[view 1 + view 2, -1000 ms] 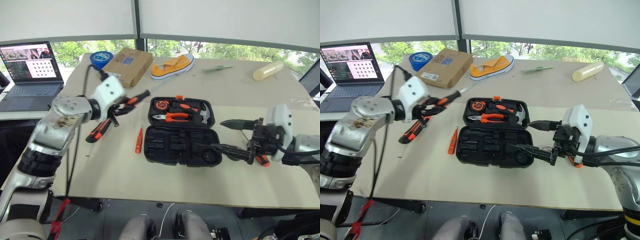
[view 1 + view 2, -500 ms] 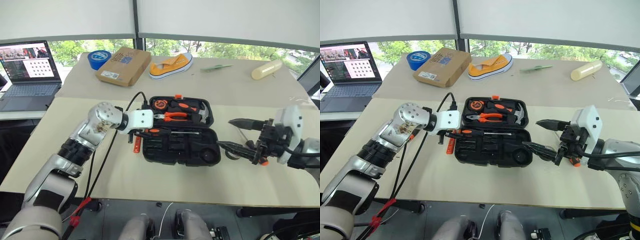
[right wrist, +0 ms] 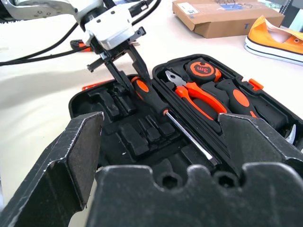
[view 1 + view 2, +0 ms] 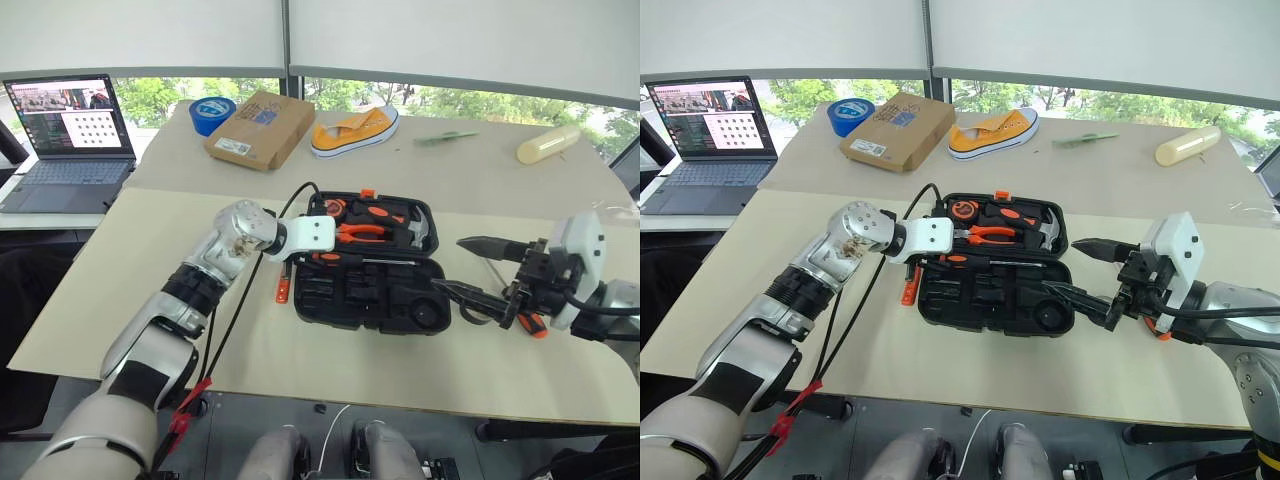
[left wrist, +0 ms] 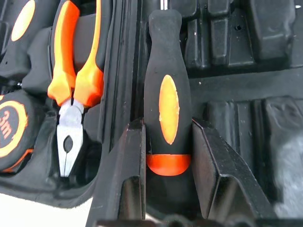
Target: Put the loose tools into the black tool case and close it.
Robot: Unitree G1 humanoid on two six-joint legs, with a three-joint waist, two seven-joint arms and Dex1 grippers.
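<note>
Left gripper (image 5: 168, 142) clamped on screwdriver (image 5: 168, 101) handle, over black tool case (image 4: 365, 300) hinge edge. Right gripper (image 4: 470, 270) fingers wide apart, nothing held.

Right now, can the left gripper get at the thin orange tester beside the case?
Probably not yet: the left gripper is shut on a screwdriver over the case. The tester lies uncovered on the table by the case, near that arm, so after release the way looks free.
</note>
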